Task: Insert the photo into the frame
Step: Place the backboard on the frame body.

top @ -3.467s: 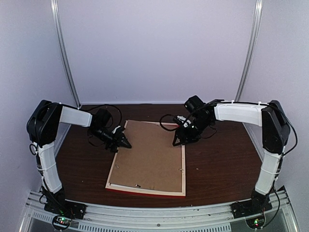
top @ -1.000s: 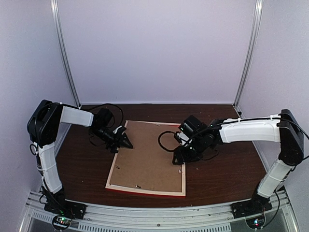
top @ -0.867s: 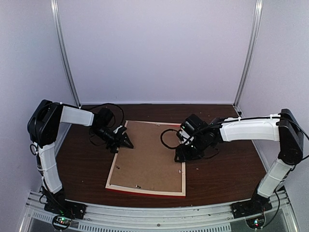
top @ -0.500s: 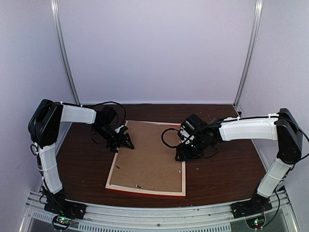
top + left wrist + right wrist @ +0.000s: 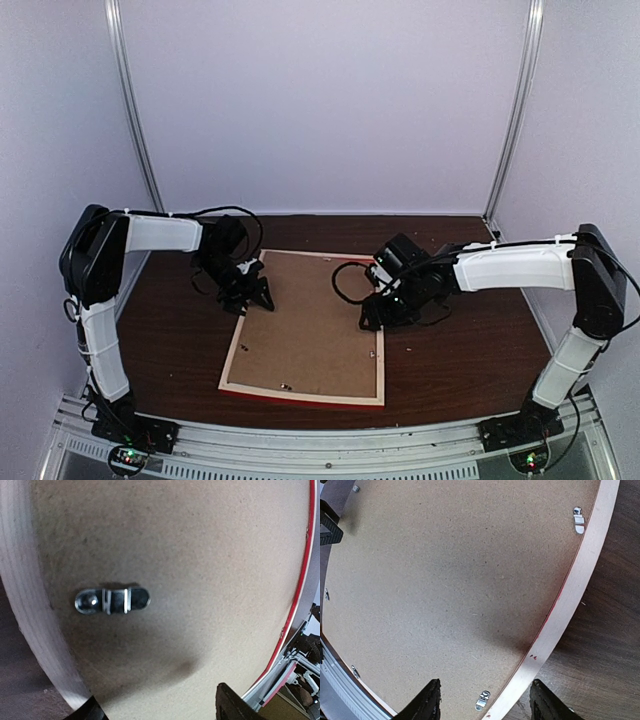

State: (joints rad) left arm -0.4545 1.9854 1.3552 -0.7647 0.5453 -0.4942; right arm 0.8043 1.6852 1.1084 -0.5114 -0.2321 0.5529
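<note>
**Picture frame (image 5: 300, 394), face down on table (image 5: 450, 365)**

Left gripper (image 5: 162, 707): fingers wide apart, empty, poised beside a turn clip (image 5: 112, 600) on the backing board (image 5: 310, 315). Right gripper (image 5: 485, 702): equally spread, empty, lately moved nearward along the right rail (from the far corner). Photo unseen, presumably beneath the board; working the clips seems to be the current step.

Frame (image 5: 302, 393): pale unpainted wood on the upturned back, red along the outer edge.
Backing board (image 5: 310, 320): plain mid-brown, finely speckled.
Turn clip (image 5: 112, 600): silver metal.
Worktop (image 5: 450, 350): dark reddish-brown, faint wood grain.
Left gripper (image 5: 260, 298) and right gripper (image 5: 369, 321): black.
Left arm (image 5: 160, 232) and right arm (image 5: 510, 268): white shells, black joints.
Walls (image 5: 320, 100): pale lilac-grey.
</note>
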